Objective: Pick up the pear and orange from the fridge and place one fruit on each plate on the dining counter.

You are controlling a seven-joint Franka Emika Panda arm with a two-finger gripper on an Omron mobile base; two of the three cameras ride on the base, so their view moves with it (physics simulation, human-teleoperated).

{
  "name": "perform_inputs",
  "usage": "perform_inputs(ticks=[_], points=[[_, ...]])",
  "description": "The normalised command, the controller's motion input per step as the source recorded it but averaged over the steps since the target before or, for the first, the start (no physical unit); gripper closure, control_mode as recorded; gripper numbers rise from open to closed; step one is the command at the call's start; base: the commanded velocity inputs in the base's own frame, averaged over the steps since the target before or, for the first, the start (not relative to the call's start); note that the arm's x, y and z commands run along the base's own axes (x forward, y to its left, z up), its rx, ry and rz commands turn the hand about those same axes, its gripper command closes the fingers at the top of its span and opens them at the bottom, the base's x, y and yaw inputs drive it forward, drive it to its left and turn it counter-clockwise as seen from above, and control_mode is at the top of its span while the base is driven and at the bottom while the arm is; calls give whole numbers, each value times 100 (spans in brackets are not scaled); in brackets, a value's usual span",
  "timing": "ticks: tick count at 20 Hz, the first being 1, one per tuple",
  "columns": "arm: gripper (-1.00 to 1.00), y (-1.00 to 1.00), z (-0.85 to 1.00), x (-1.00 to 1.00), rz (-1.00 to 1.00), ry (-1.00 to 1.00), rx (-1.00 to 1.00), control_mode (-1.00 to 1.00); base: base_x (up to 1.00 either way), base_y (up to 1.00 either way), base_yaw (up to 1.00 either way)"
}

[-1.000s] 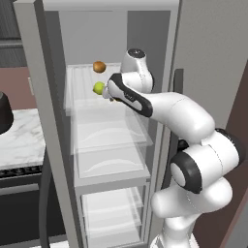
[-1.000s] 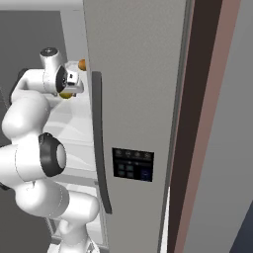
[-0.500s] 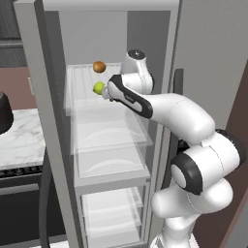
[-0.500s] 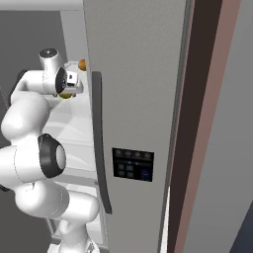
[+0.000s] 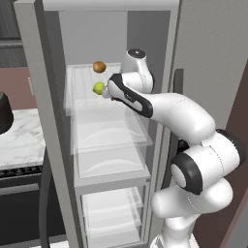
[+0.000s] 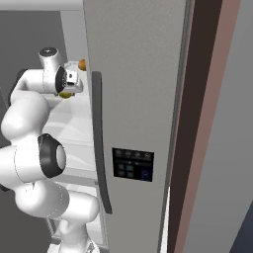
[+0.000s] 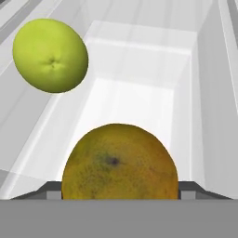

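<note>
Hand view puts us right on top of the orange (image 7: 120, 162), big and close at the bottom edge, with the pear (image 7: 50, 55) up and off to one side of it on the white fridge shelf (image 7: 139, 97). We can't make out the finger tips past the fruit, so whether the gripper is spread or closed on the orange we cannot tell.

From the left base view, our gripper (image 5: 110, 92) is reaching into the open fridge (image 5: 34, 121) at the upper glass shelf, and the yellow-green pear (image 5: 99, 87) sits just beside the hand. A browner ball (image 5: 99, 67) lies farther back on that same shelf. The orange itself is probably hidden behind the hand there.

We judge this as the first pick, with the orange the target. Next we need a firm close around it, then a clean lift and pull back out of the fridge without knocking the pear.
</note>
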Motion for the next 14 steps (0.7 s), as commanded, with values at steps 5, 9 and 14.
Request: perform_inputs(ticks=[5, 9, 14], points=[[100, 0, 0, 0, 0, 0, 0, -100, 0, 0, 0], [100, 0, 0, -49, 0, -5, 0, -100, 0, 0, 0], [100, 0, 0, -100, -1, -21, 3, -100, 0, 0, 0]])
